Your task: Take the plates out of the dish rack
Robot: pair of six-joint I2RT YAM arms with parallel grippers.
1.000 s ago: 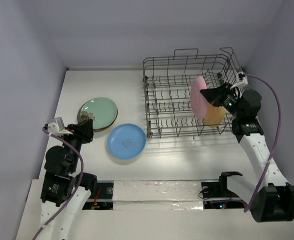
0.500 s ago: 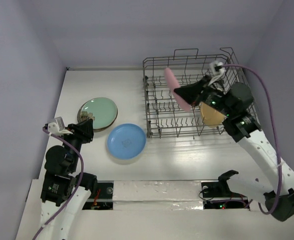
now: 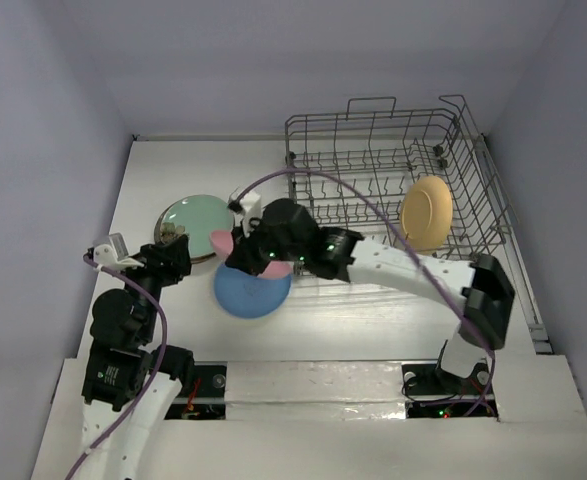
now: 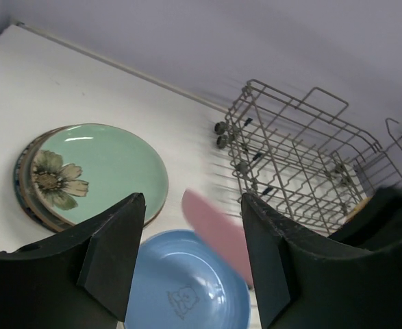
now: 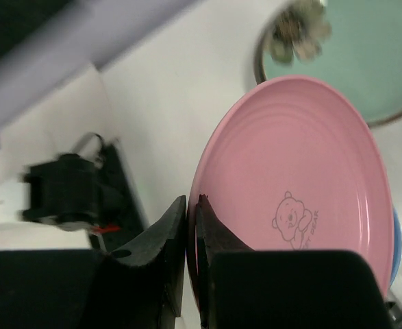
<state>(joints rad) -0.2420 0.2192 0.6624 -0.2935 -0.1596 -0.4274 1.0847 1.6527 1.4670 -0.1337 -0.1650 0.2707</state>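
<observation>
My right gripper (image 3: 235, 250) is shut on the rim of the pink plate (image 3: 220, 241) and holds it tilted, low over the sky-blue plate (image 3: 251, 296) lying on the table. In the right wrist view the jaws (image 5: 192, 233) pinch the pink plate (image 5: 296, 192) at its left edge. The mint green plate (image 3: 195, 224) tops a stack at the left. The orange-yellow plate (image 3: 426, 212) stands in the dish rack (image 3: 373, 135) at its right end. My left gripper (image 4: 190, 264) is open and empty, facing the pink plate (image 4: 218, 233) and blue plate (image 4: 187, 298).
The rack (image 4: 296, 161) fills the back right of the table. The right arm (image 3: 393, 262) stretches across in front of the rack. Walls close in at the left and back. The left arm (image 3: 123, 320) sits at the near left.
My right arm has lifted the pink plate out of the rack and swung it left, down over the blue plate. The left arm has not moved.
</observation>
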